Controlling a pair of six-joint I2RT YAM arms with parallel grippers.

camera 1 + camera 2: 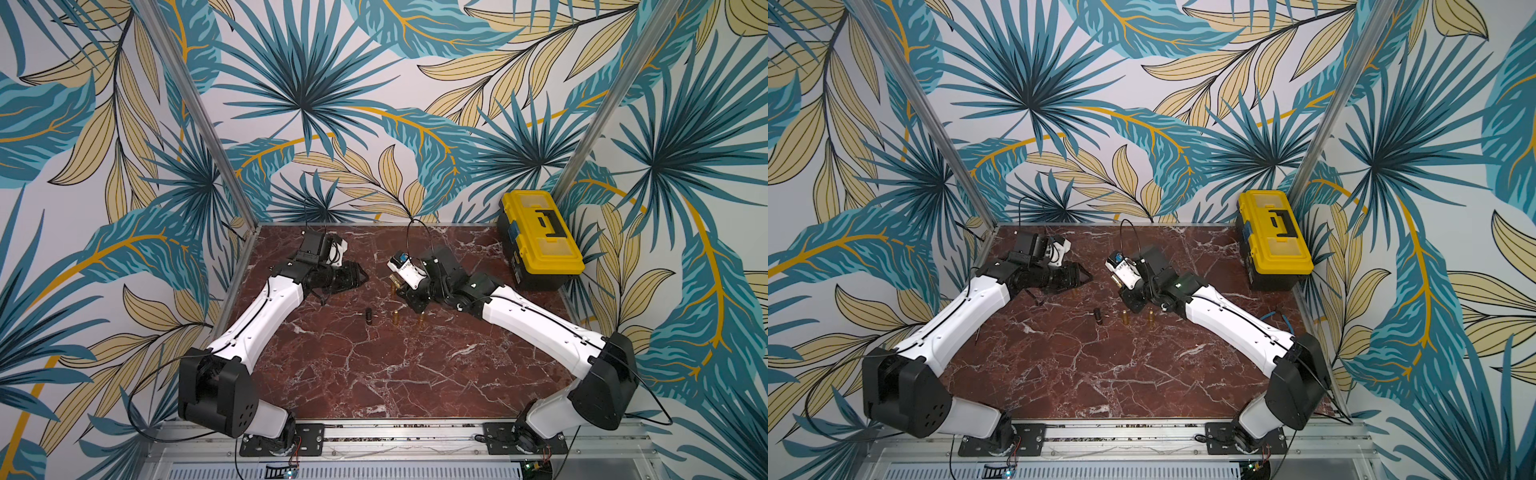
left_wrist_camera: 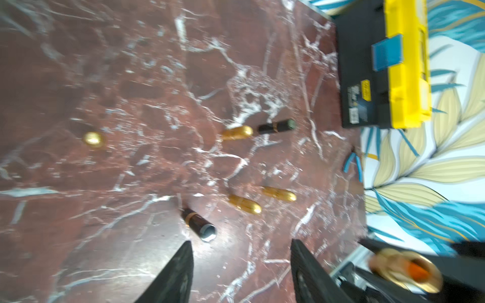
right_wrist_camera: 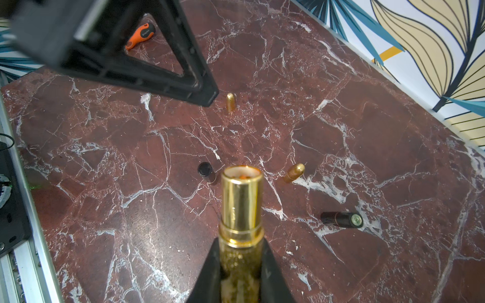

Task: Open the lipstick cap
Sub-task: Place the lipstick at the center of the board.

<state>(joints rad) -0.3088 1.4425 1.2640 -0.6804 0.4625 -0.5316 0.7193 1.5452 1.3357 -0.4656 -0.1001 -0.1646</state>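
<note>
My right gripper [image 3: 241,242] is shut on the glittery base of a gold lipstick [image 3: 241,199]. Its cap is off, and the shiny inner tube shows an orange stick in its open end. The same lipstick [image 2: 409,270] shows blurred in the left wrist view. A capped black lipstick [image 2: 200,224] with a gold band sits on the marble [image 1: 415,374], closed end towards the left wrist camera, just ahead of my left gripper [image 2: 241,242]. That gripper is open and holds nothing. In both top views the two grippers [image 1: 360,277] [image 1: 1125,286] face each other above the table's back half.
Gold bullet-shaped lipsticks [image 2: 244,204] [image 2: 279,194] [image 2: 236,132] and a small gold piece [image 2: 93,139] are scattered on the marble. A capped black lipstick [image 3: 341,219] lies there too. A yellow toolbox [image 1: 540,239] stands back right. An orange screwdriver [image 3: 140,35] lies near a wall.
</note>
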